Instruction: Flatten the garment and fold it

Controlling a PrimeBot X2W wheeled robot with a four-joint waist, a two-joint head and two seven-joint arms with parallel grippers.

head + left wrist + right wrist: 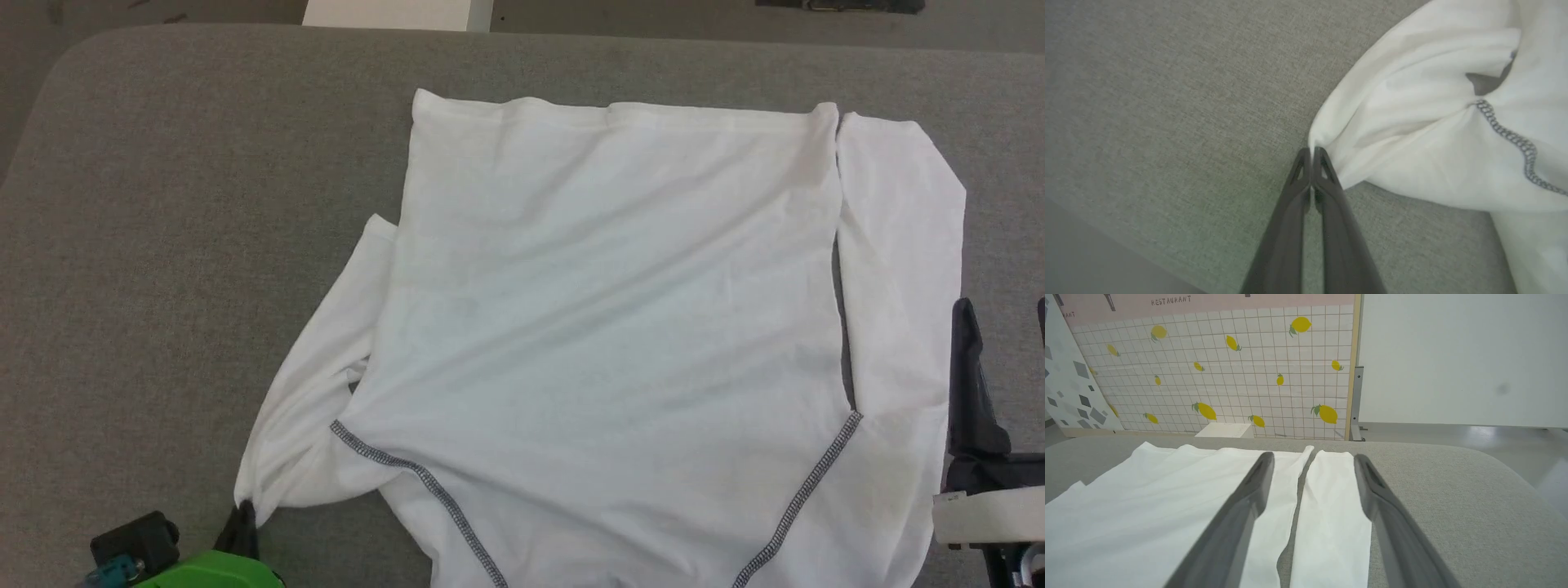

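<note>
Mid-frame, white long-sleeved shirt (604, 310) lies on grey table (188, 245), body mostly flat; left gripper (1312, 152) pinches bunched sleeve (310, 392) lower left; right gripper (1312, 459) wide, empty. Sleeve needs straightening; folding not begun.

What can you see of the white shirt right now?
The white long-sleeved shirt of soft cotton lies spread, mostly flat, on the grey fabric-covered table, hem at the far side, shoulders toward the robot. Dark grey zigzag seams run diagonally at both shoulders. The sleeve on the robot's right lies straight beside the body, a narrow gap between them; the left sleeve is bunched and wrinkled, a fold pinched in the shut left gripper. The open right gripper hangs near the right sleeve, holding nothing.
</note>
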